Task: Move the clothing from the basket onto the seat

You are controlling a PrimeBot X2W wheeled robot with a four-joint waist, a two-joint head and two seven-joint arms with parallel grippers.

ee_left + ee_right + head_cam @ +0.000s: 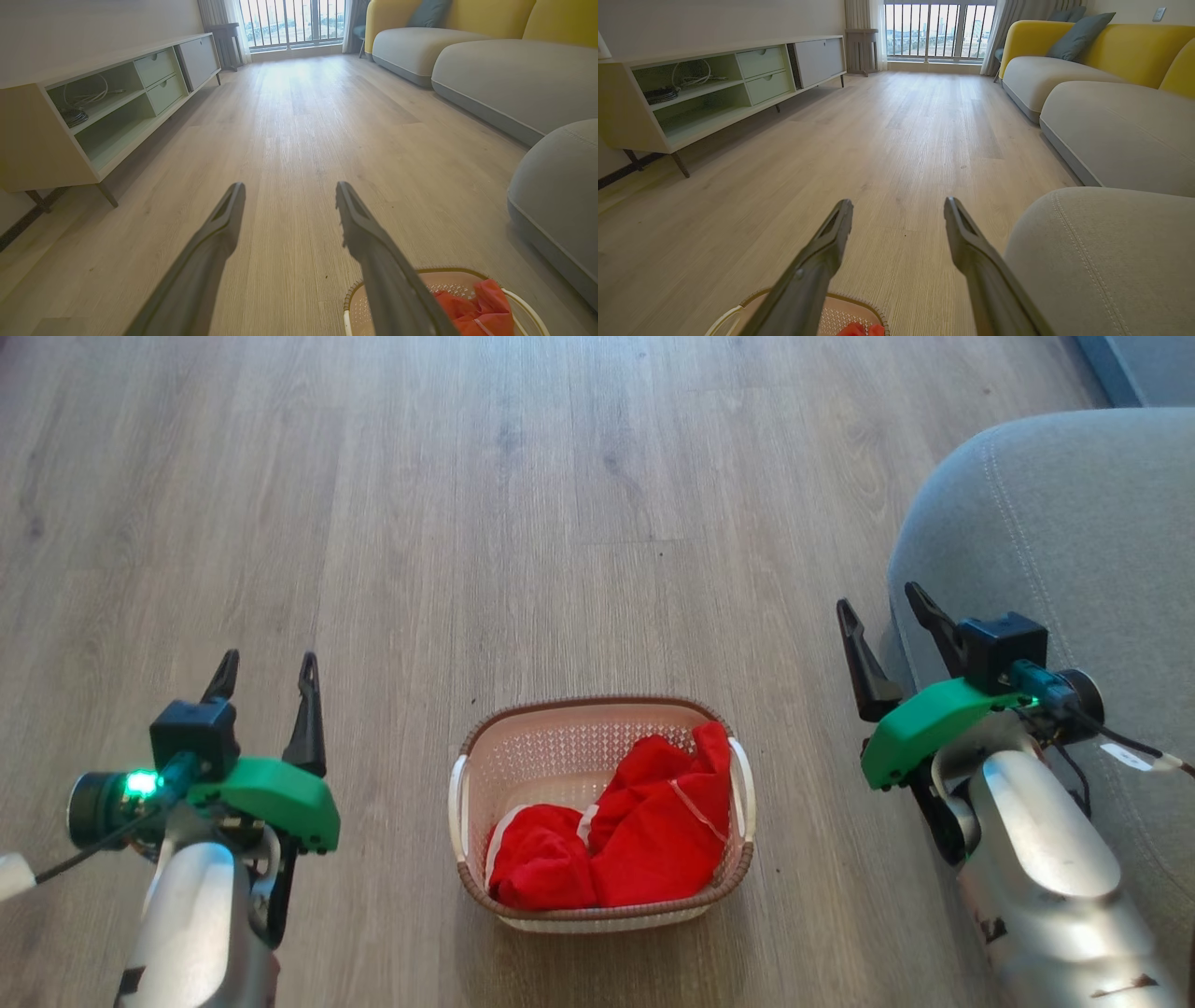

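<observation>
We see the red clothing (644, 831) bunched in the near and right part of the cream perforated basket (560, 707). Thin white piping crosses one fold, and a sliver of white cloth shows between the two red heaps. The basket stands on the floor between our two grippers and touches neither.

The left gripper (269, 661) hangs to the basket's left, and the right gripper (879, 599) hangs to its right and farther ahead. Both point forward over the boards, dark fingers spread wide with nothing between them. The right gripper is just beside the rounded edge of the grey seat (1074, 523), whose woven upholstery carries a pale stitched seam.

The basket has a brown woven-look rim and white side handles. Beneath it runs a pale wood-plank floor (467, 504).

In the wrist views a low pale media cabinet (714, 88) with open shelves and two drawers lines the left wall. A barred window (938, 32) closes the far end, and yellow sofa backs (1134, 46) rise over more grey cushions on the right.
</observation>
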